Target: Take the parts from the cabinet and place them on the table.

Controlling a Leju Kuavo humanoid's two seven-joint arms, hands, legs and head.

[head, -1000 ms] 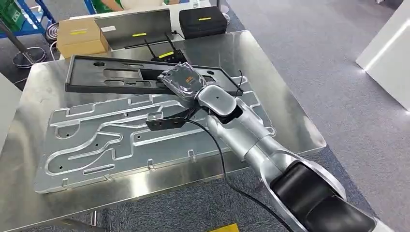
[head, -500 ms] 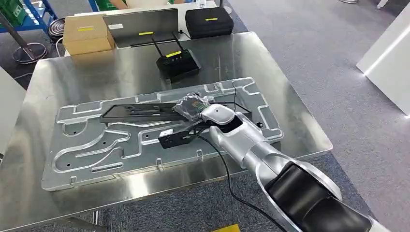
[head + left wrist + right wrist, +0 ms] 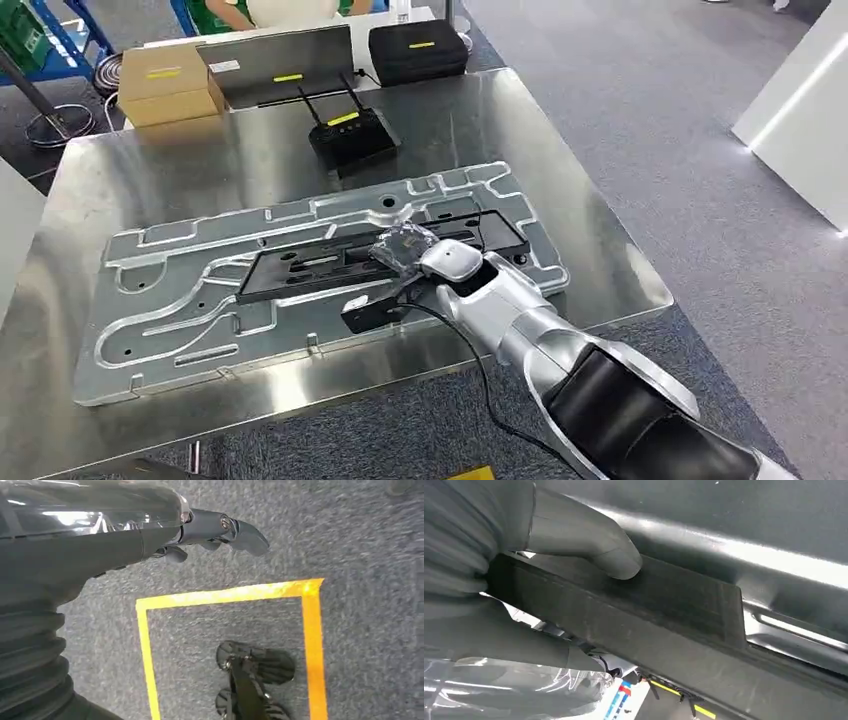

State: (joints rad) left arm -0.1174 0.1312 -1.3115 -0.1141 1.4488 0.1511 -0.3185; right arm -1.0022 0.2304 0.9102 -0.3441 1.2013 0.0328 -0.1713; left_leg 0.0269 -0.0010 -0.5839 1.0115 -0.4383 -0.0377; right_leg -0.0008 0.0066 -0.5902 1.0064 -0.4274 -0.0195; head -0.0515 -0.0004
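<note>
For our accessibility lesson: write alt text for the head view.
The right robot hand holds a flat black part over a large machined aluminium plate on a steel table; a black router stands behind.

Matt black plastic part [image 3: 330,262], brushed shiny metal table [image 3: 200,165], machined aluminium plate [image 3: 180,300], rough grey carpet [image 3: 680,150]

Right arm [image 3: 520,320]: silver glossy segments, rounded silver wrist cap, black band and black shell nearer the shoulder. Thin black cable [image 3: 478,365] loops off the forearm. Right hand [image 3: 403,247] in clear plastic wrap with a small coloured label. Left hand [image 3: 150,535]: grey ribbed cover, glossy wrap, dark fingers [image 3: 240,532], a screw visible.
</note>
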